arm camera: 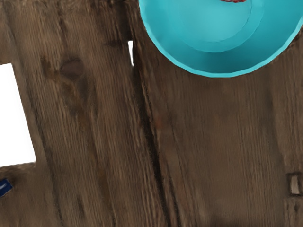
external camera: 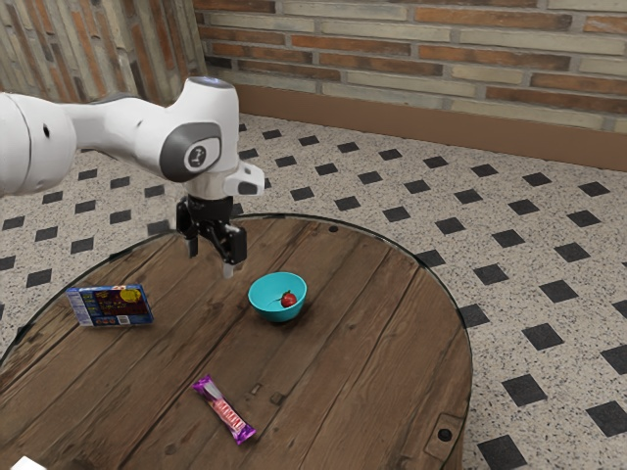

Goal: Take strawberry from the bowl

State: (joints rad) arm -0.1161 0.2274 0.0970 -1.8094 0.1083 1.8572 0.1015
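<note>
My gripper (external camera: 212, 260) hangs above the wooden table with its two fingers spread apart and nothing between them. It is up and to the exterior view's left of the turquoise bowl (external camera: 265, 305). Inside that bowl lies a red strawberry (external camera: 288, 300), which the gripper does not touch. In the wrist view the bowl (arm camera: 218, 64) is cut off by the picture's edge, and a sliver of the strawberry (arm camera: 234, 1) is visible in it.
A blue box (external camera: 110, 306) stands on the round table (external camera: 333, 392) at the exterior view's left. A purple-wrapped candy bar (external camera: 224, 410) lies nearer the camera than the bowl. A white patch (arm camera: 15, 118) appears in the wrist view.
</note>
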